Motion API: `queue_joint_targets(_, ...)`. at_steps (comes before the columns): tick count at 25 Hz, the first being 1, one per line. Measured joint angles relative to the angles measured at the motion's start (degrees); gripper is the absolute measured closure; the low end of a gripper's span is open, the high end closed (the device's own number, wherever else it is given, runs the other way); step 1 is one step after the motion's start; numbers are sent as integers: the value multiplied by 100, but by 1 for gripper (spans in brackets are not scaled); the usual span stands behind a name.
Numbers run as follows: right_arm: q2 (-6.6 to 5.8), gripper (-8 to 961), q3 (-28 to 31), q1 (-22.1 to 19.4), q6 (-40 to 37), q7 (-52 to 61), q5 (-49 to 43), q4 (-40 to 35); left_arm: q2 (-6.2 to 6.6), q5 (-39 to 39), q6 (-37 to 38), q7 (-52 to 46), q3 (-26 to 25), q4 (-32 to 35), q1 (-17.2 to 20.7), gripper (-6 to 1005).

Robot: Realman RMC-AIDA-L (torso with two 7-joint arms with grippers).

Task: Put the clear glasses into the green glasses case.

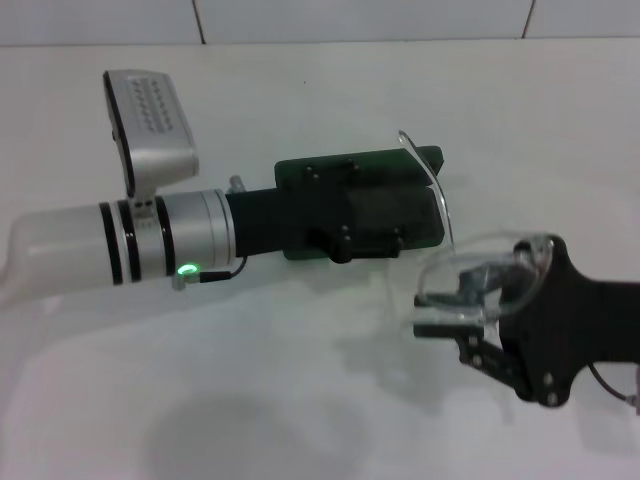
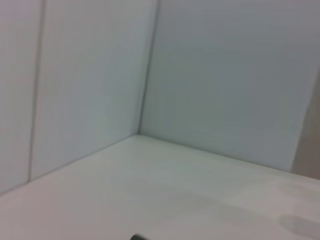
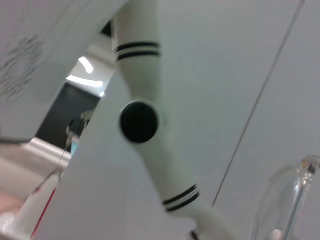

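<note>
left gripper [image 1: 345, 215]: fingers hidden under its black body, state unreadable | green glasses case [image 1: 425, 200]: mostly covered by that body, open or closed unclear | clear glasses [image 1: 480, 265]: 1 arm reaches past case edge, contact with right gripper [image 1: 478, 312] fingers unclear | right arm cut by frame edge

left tool [image 1: 425, 195] extended centre, right tool [image 1: 455, 305] clamped, raised
</note>
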Motion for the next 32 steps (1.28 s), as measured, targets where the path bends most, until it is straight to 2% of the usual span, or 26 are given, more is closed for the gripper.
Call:
queue_joint_targets(4, 5, 847, -227, 366, -9, 745, 491, 462, -89, -263, 323, 687, 34, -33, 61, 141)
queue_joint_targets(7, 4, 847, -303, 755, -66, 1416, 673, 988, -103, -741, 649, 1108, 42, -172, 97, 141)
queue_joint_targets(10, 5, 846, -402, 932, -166, 1651, 697, 1239, -103, -1294, 900, 1435, 42, -335, 148, 142)
queue_joint_targets(15, 6, 846, -717, 962, -169, 1983, 952, 1286, -83, -1599, 1277, 1711, 21, -336, 382, 143)
queue_joint_targets(24, -2, 847, -726, 934, 105, 2357, 975, 1445, -84, -1764, 1892, 2054, 42, -362, 606, 144)
queue_joint_targets(32, -22, 850, -760, 938, 228, 2406, 926, 1491, -83, -1751, 2054, 2156, 40, -366, 742, 144)
